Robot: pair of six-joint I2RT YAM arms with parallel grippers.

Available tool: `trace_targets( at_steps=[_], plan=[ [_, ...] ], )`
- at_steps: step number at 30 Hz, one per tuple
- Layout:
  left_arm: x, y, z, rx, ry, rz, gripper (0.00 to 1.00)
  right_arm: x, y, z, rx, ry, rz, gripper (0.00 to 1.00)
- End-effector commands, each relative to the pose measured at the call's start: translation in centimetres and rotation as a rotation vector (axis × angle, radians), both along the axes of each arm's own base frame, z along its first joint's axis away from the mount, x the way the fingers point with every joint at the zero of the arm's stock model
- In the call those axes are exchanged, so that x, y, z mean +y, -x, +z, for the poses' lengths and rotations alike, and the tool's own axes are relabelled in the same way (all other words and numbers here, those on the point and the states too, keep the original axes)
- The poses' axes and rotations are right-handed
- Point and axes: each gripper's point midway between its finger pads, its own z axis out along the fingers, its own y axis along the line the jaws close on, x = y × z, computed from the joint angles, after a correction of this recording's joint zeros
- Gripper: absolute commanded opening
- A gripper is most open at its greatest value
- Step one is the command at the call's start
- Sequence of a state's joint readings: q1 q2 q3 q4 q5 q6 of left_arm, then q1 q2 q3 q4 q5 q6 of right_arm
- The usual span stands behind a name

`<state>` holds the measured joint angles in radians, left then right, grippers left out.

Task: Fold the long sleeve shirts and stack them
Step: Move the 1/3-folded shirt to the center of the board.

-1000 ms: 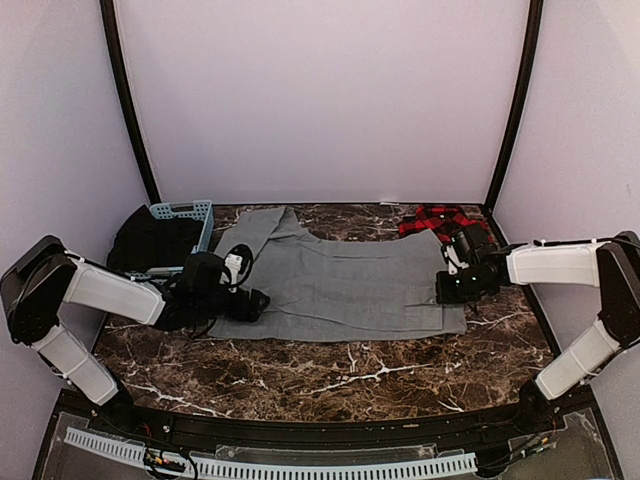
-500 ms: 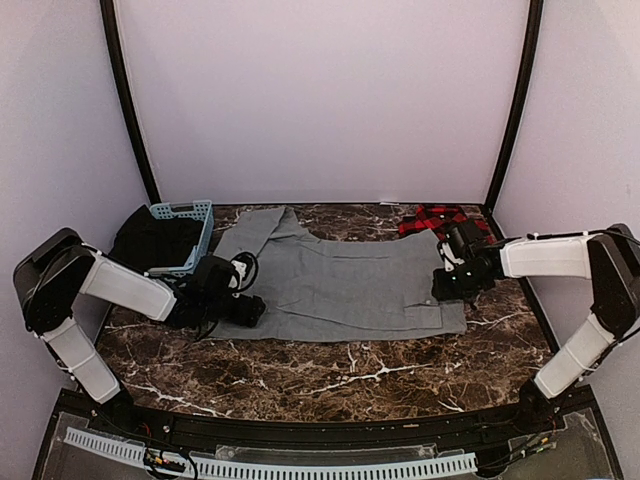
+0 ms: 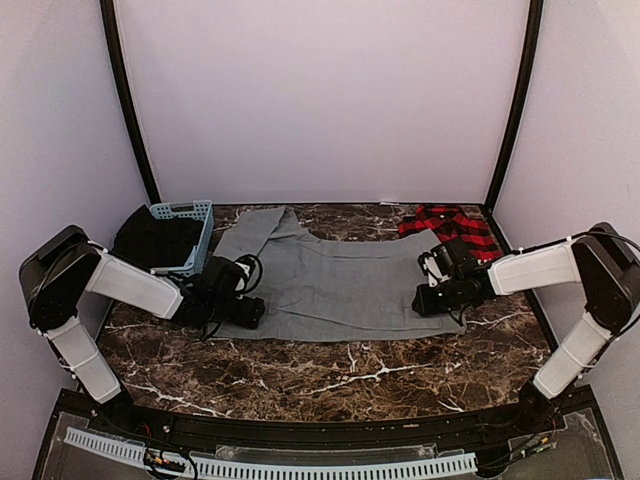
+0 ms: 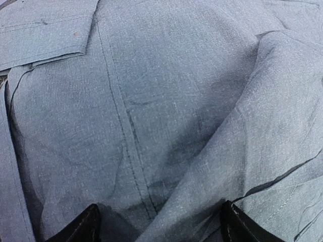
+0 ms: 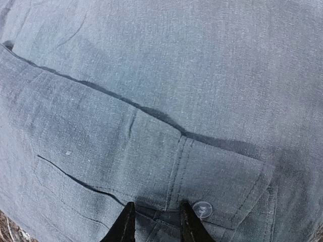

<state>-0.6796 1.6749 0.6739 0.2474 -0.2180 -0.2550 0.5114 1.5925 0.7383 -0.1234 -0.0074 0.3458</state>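
The grey shirt [image 3: 340, 285] lies spread flat across the middle of the marble table. The red-and-black plaid shirt [image 3: 450, 222] lies bunched at the back right, beside the grey one. My left gripper [image 3: 252, 310] rests low on the grey shirt's left edge. In the left wrist view [image 4: 159, 229] its jaws stand wide apart with a raised fold of grey cloth [image 4: 242, 126] between them. My right gripper [image 3: 428, 298] sits on the shirt's right part. In the right wrist view [image 5: 156, 227] its jaws are nearly together, over a buttoned cuff [image 5: 202, 166] of the grey shirt.
A light blue basket [image 3: 185, 225] stands at the back left with a dark cloth [image 3: 150, 240] heaped against it. Black frame posts [image 3: 125, 100] rise at the back corners. Bare marble table [image 3: 330, 375] runs along the near side.
My right gripper has moved left and nearer, from the shirt's right edge onto the shirt. My left gripper has moved slightly down at the shirt's left edge.
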Motion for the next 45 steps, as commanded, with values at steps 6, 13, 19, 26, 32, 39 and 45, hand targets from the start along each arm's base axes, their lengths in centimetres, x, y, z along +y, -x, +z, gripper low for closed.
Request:
trace_targets(
  at_steps=[6,13,19,26,32,39,45],
  plan=[
    [0.4,5.6,-3.3,0.257,0.025,0.025,0.80,-3.5,4.4,-2.7,0.129,0.062,-0.191,0.28],
    [1.0,10.3,-4.5,0.382,0.019,0.063,0.78,-4.4,8.1,-3.0,0.183,0.075,-0.250,0.30],
    [1.9,15.1,-5.2,0.440,-0.033,0.087,0.78,-5.7,10.8,-2.0,0.182,0.150,-0.287,0.31],
    [1.3,14.6,-1.0,0.291,-0.018,0.077,0.78,-3.0,8.8,3.8,-0.015,0.044,-0.209,0.33],
    [-4.3,10.6,5.7,0.081,0.121,-0.068,0.82,0.8,6.7,6.3,-0.113,-0.051,-0.081,0.34],
    [-11.8,8.1,8.3,0.030,0.210,-0.239,0.82,3.5,6.1,5.8,-0.104,-0.098,-0.011,0.34],
    [-17.7,8.6,7.9,0.094,0.370,-0.390,0.79,3.0,6.6,4.0,-0.055,-0.070,-0.035,0.34]
  ],
)
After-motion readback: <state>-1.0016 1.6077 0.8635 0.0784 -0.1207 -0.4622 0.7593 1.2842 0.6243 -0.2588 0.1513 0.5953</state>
